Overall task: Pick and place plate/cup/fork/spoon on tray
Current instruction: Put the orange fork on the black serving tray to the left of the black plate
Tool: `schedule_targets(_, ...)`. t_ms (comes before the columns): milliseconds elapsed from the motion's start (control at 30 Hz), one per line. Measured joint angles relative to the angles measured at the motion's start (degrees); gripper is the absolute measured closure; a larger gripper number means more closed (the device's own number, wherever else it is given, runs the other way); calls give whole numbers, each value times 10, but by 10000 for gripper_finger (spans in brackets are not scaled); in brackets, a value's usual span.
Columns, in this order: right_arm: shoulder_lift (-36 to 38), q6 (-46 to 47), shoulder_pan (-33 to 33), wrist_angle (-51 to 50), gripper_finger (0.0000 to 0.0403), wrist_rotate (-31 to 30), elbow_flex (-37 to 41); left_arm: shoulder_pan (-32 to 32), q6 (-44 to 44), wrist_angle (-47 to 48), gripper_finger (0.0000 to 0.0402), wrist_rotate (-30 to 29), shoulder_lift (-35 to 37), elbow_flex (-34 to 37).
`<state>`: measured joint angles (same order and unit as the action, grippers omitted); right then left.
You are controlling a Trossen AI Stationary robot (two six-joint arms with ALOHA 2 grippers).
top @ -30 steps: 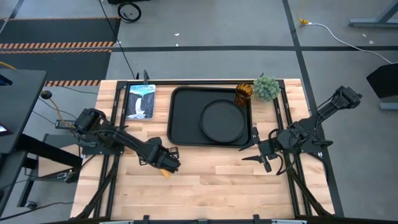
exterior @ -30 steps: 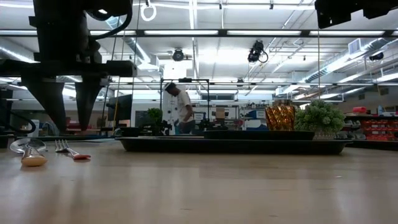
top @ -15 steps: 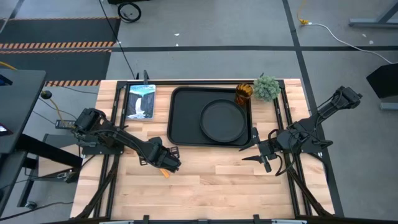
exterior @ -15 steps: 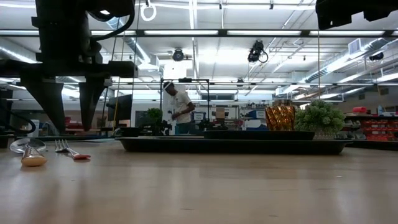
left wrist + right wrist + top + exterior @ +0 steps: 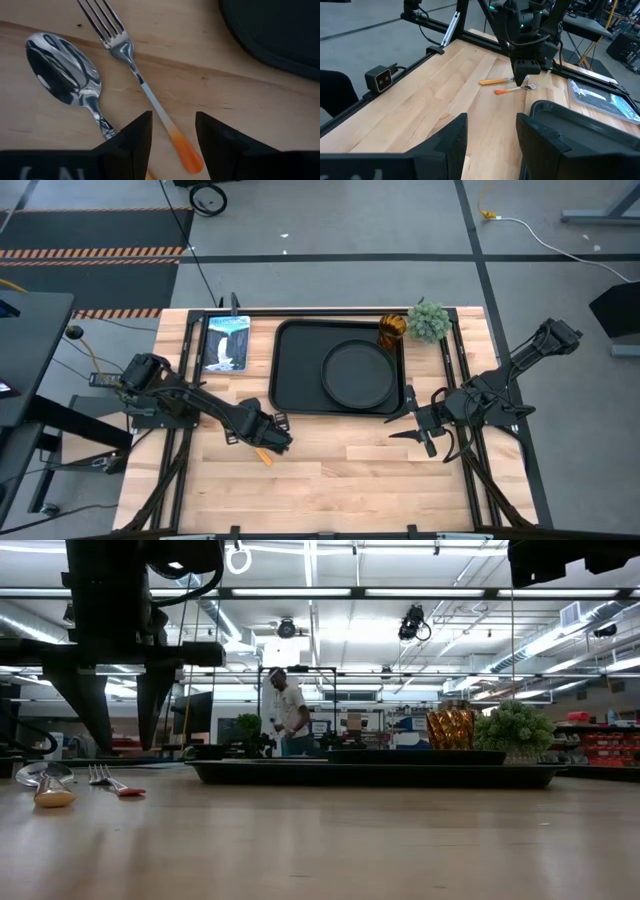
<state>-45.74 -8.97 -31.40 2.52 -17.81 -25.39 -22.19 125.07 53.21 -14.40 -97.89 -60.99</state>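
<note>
The fork (image 5: pixel 131 65) and the spoon (image 5: pixel 65 75) lie side by side flat on the wooden table, left of the tray (image 5: pixel 300 370). The plate (image 5: pixel 358 375) lies in the tray, and the cup (image 5: pixel 391 330) stands at the tray's far right corner. My left gripper (image 5: pixel 172 140) is open and hovers above the fork's orange handle, one finger on either side, touching nothing; it also shows in the low view (image 5: pixel 120 745). My right gripper (image 5: pixel 412 420) is open and empty, off the tray's near right corner.
A small green potted plant (image 5: pixel 428 320) stands beside the cup at the far right. A picture card (image 5: pixel 226 342) lies left of the tray at the far edge. Bare wood stretches along the near half of the table (image 5: pixel 350 480). A person (image 5: pixel 285 720) stands far behind in the room.
My left gripper has shifted slightly toward the tray while staying open above the fork and spoon. The fork and spoon have not moved.
</note>
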Motion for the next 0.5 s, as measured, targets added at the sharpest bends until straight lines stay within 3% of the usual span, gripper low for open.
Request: schedule_targets(500, 0, 3, 0, 3, 227, 20, 0, 34, -39, -23, 241, 53, -9, 34)
